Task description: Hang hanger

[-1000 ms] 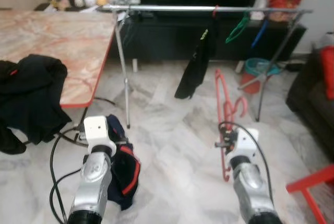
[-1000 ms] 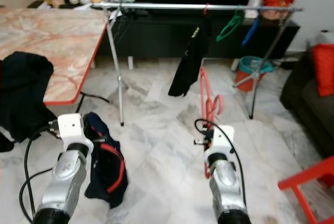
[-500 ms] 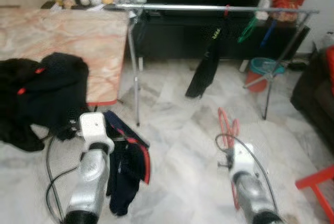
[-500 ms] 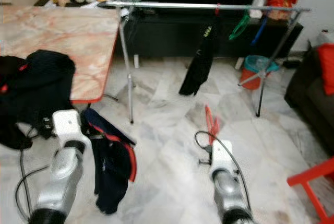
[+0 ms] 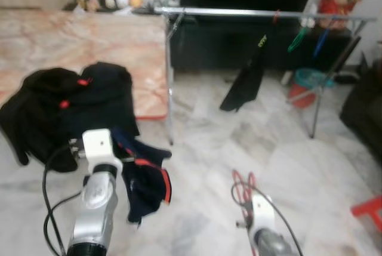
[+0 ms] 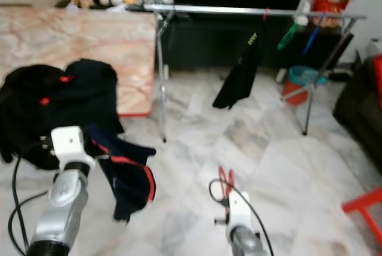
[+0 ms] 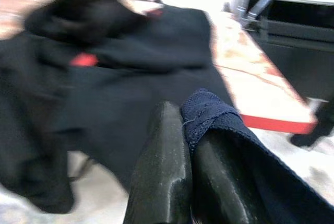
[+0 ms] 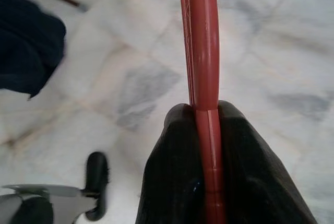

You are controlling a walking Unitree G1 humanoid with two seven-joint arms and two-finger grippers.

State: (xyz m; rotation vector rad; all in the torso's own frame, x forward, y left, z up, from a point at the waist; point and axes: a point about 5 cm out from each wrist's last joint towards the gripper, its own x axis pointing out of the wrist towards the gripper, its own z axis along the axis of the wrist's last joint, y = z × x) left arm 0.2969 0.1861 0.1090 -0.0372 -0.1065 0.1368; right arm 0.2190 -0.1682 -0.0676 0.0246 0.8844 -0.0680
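Right gripper (image 8: 209,130) clamped on red hanger (image 8: 201,41), held low, near right, well short of the far rail (image 5: 262,12). Left gripper (image 7: 190,145) pinching a navy garment (image 5: 146,178) beside the table (image 5: 119,41). Best to keep the clamp firm, raise the hook above the rail, then lower between hung items.

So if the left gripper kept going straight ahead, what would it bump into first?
Probably the pile of black clothes on the table edge; the left gripper, shut on a navy garment, points straight at it, though depth is unclear.
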